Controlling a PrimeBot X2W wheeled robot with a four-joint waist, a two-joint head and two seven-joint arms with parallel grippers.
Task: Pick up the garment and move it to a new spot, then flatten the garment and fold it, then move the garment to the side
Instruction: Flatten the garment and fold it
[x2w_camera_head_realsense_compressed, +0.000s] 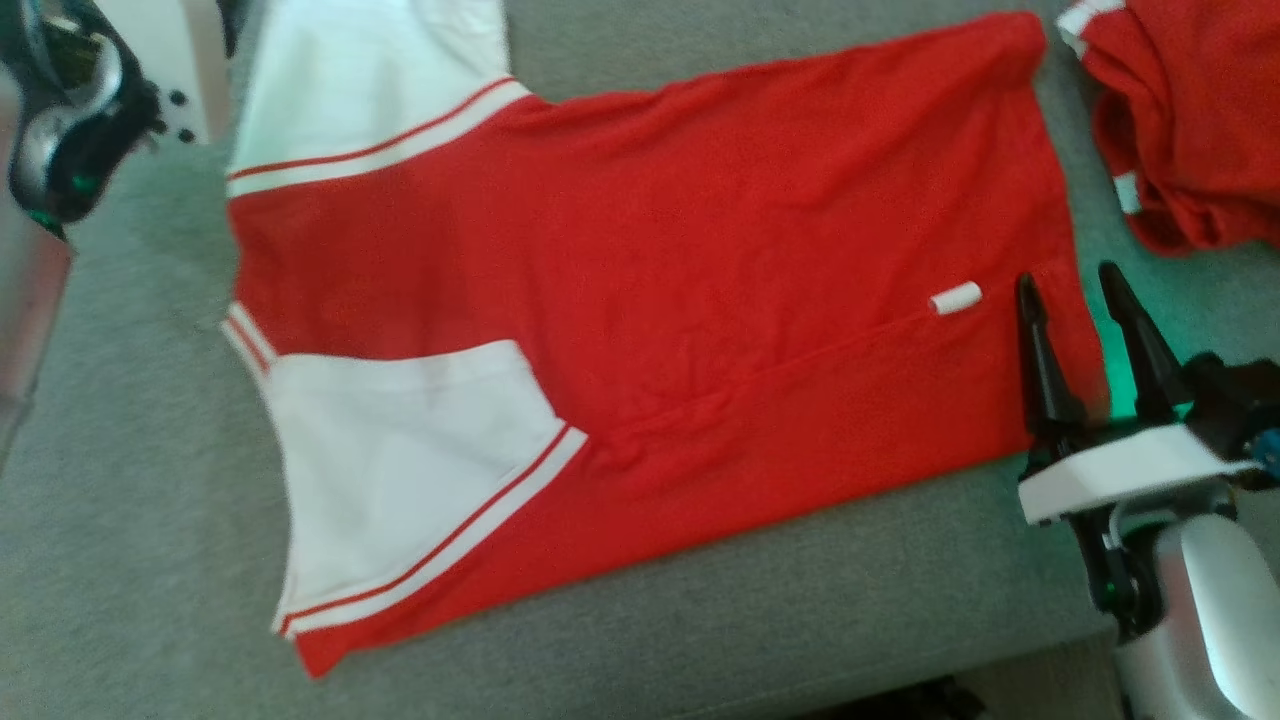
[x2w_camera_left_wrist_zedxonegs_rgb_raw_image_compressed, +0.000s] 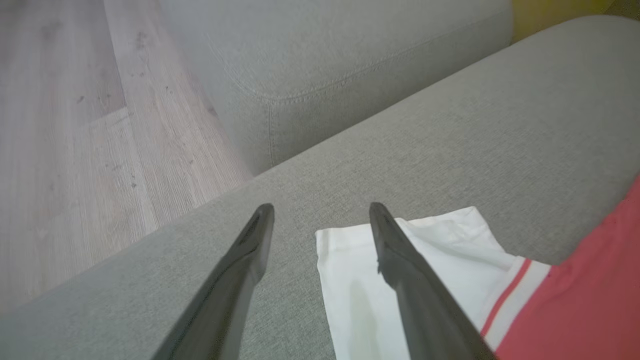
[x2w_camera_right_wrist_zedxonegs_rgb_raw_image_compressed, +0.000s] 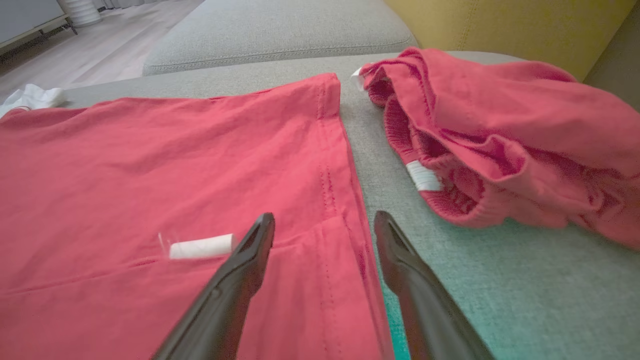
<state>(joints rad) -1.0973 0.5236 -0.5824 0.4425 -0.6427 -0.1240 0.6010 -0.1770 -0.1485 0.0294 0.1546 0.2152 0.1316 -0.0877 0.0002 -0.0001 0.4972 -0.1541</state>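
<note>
The garment (x2w_camera_head_realsense_compressed: 650, 300), a red shirt with white striped sleeves, lies spread flat on the grey sofa seat (x2w_camera_head_realsense_compressed: 800, 600). A fold line crosses its lower part, and a small white label (x2w_camera_head_realsense_compressed: 955, 298) sits near the hem. My right gripper (x2w_camera_head_realsense_compressed: 1066, 278) stands open at the hem's lower right corner, one finger over the red cloth (x2w_camera_right_wrist_zedxonegs_rgb_raw_image_compressed: 150, 165) and one over the seat. My left gripper (x2w_camera_left_wrist_zedxonegs_rgb_raw_image_compressed: 321, 207) is open above the seat, its right finger over the tip of a white sleeve (x2w_camera_left_wrist_zedxonegs_rgb_raw_image_compressed: 360, 280). The left arm (x2w_camera_head_realsense_compressed: 60, 110) shows at the top left.
A second red garment (x2w_camera_head_realsense_compressed: 1190, 120) lies crumpled at the right, close to the shirt's hem (x2w_camera_right_wrist_zedxonegs_rgb_raw_image_compressed: 500, 145). A yellow cushion (x2w_camera_right_wrist_zedxonegs_rgb_raw_image_compressed: 500, 25) stands behind it. Wooden floor (x2w_camera_left_wrist_zedxonegs_rgb_raw_image_compressed: 75, 150) lies past the seat's left edge, beside another grey cushion (x2w_camera_left_wrist_zedxonegs_rgb_raw_image_compressed: 325, 60).
</note>
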